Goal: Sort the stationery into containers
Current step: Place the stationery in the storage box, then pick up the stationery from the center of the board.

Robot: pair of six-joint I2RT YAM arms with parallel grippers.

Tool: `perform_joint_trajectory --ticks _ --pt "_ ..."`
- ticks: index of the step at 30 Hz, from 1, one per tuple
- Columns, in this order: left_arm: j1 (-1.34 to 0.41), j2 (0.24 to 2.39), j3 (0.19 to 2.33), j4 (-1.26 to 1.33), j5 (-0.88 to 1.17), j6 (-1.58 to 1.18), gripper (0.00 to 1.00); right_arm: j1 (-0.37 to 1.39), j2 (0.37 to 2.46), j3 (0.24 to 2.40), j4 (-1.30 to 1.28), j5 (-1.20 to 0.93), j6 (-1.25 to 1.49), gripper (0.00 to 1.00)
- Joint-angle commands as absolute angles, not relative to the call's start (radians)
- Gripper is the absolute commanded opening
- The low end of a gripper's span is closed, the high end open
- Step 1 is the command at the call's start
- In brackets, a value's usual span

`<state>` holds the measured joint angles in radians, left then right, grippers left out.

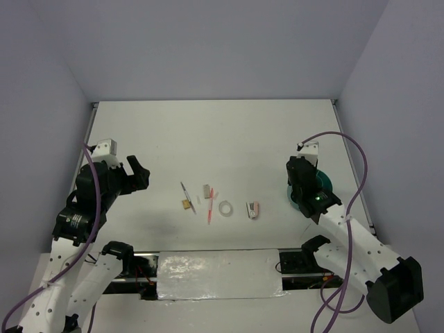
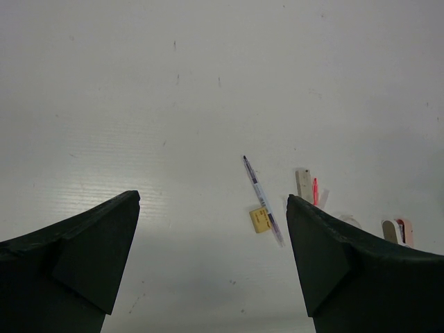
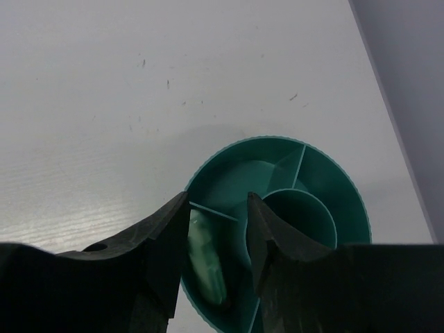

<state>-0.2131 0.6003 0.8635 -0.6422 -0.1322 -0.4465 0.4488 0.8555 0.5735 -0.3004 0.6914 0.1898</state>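
You had the teal cup (image 3: 326, 173) toward the right side of the table (image 1: 222, 132); your right gripper (image 3: 217, 201) hung directly over it, jaws slightly apart, gripping nothing that I could see; the mint green piece (image 3: 208, 267) lay below them in an outer compartment; lifting straight up, clear of the rim, looked the safest exit. Your left gripper (image 2: 213, 201) hovered wide open, left of the loose items mid-table: grey pen (image 2: 262, 200), pink pen (image 1: 209, 207), stapler (image 1: 252, 209), tape ring (image 1: 225, 207), yellow block (image 2: 260, 220), all well apart from the cup. Pale grey walls (image 1: 208, 41) closed three sides; the white tabletop looked smooth, faintly scuffed; thin pens might have skidded.
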Motion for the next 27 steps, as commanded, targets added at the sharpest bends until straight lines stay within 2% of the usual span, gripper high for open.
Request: perform_joint_trajectory --ticks 1,7,10,13,14,15,21,25,27 --pt "-0.216 0.595 0.871 -0.595 -0.121 -0.428 0.99 0.442 0.828 0.572 -0.267 0.696 0.201 0.46" --pt "-0.218 0.591 0.871 -0.595 -0.120 -0.428 0.99 0.445 0.810 0.586 -0.271 0.669 0.198 0.48" --pt "-0.219 0.594 0.871 -0.595 -0.118 -0.428 0.99 0.446 0.779 0.623 -0.284 0.583 0.201 0.49" --pt "-0.218 0.601 0.873 -0.597 -0.124 -0.429 0.99 0.466 0.741 0.655 -0.294 0.447 0.231 0.64" --pt "-0.218 0.603 0.874 -0.598 -0.126 -0.431 0.99 0.489 0.733 0.664 -0.304 0.433 0.244 0.93" --pt "-0.218 0.604 0.874 -0.601 -0.130 -0.431 0.99 0.506 0.729 0.675 -0.316 0.434 0.255 1.00" --pt "-0.218 0.607 0.874 -0.601 -0.140 -0.437 0.99 0.675 0.820 0.796 -0.489 0.551 0.363 1.00" --pt "-0.218 0.624 0.874 -0.603 -0.141 -0.437 0.99 0.728 0.922 0.867 -0.538 0.454 0.407 1.00" --pt "-0.218 0.626 0.874 -0.604 -0.143 -0.440 0.99 0.771 0.951 0.873 -0.541 0.478 0.422 1.00"
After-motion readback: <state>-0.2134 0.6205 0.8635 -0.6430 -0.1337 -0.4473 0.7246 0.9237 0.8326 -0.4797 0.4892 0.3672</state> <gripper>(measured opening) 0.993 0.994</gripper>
